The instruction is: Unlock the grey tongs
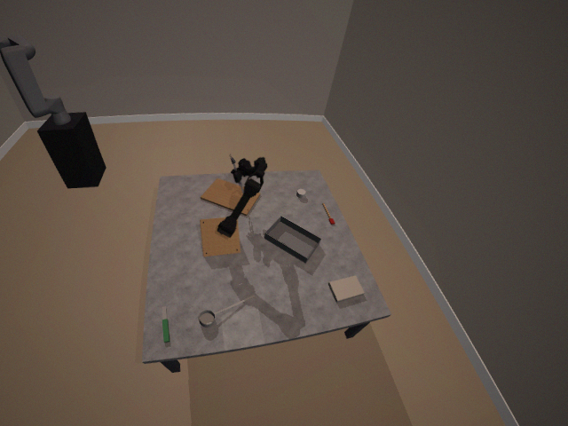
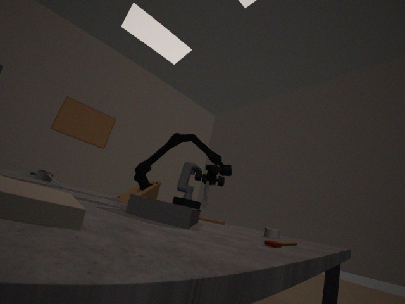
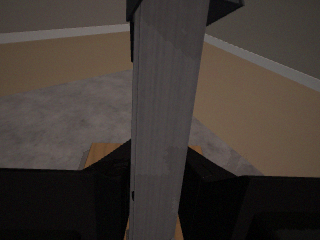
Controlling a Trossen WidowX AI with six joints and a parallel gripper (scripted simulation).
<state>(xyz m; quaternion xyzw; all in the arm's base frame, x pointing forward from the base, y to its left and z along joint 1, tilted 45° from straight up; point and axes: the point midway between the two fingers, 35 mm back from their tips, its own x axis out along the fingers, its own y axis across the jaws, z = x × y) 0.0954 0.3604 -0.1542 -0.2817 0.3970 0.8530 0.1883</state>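
The grey tongs (image 1: 232,160) (image 2: 205,196) (image 3: 167,75) are held in the air near the table's far edge. They hang steeply in the exterior view, and fill the middle of the wrist view as one narrow bar, their arms close together. Which end is the tips, and the state of the lock, I cannot tell. My gripper (image 1: 235,172) (image 2: 208,183) (image 3: 154,143) is shut on the tongs, with a black finger on each side. The wooden board (image 1: 219,188) (image 2: 212,220) (image 3: 104,149) lies flat below and beside the gripper. The roasting tin (image 1: 285,248) (image 2: 160,211) holds no tongs.
The arm's base stands on a second wooden plate (image 1: 213,248). A small white cup (image 1: 301,193) (image 2: 271,232) and a red-headed brush (image 1: 331,221) (image 2: 273,243) lie to the right. A pale block (image 1: 347,287), a saucepan (image 1: 207,318) and a green-handled knife (image 1: 166,330) are near the front edge.
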